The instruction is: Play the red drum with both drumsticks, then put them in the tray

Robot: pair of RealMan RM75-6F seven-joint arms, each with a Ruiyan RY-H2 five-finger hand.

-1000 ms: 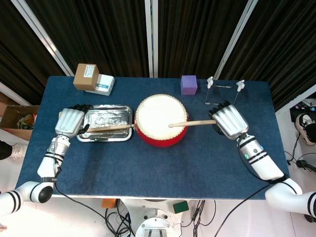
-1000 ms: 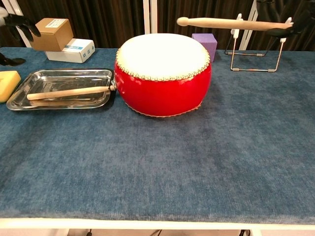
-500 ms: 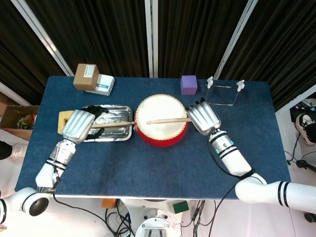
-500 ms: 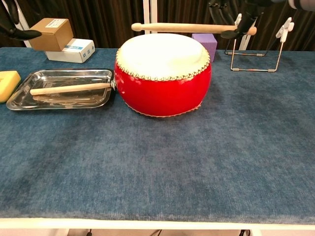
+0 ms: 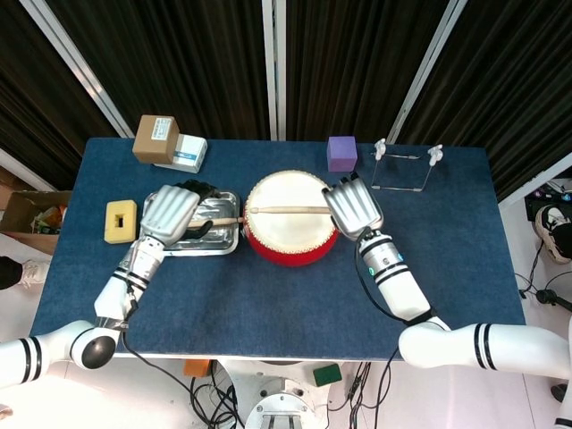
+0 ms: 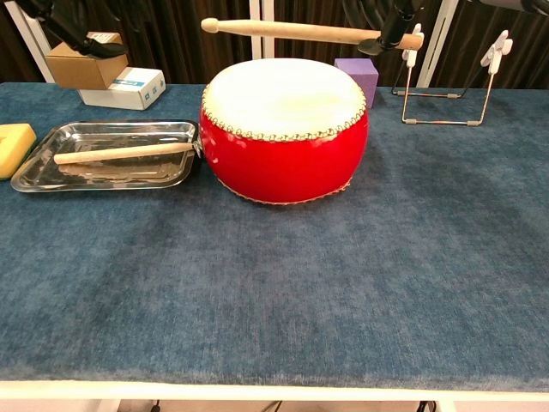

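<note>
While right robot hand grips drumstick above red drum | left robot hand empty, fingers apart, over tray

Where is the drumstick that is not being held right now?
In both views the loose drumstick lies lengthwise in the metal tray, left of the red drum, its tip end near the drum.
</note>
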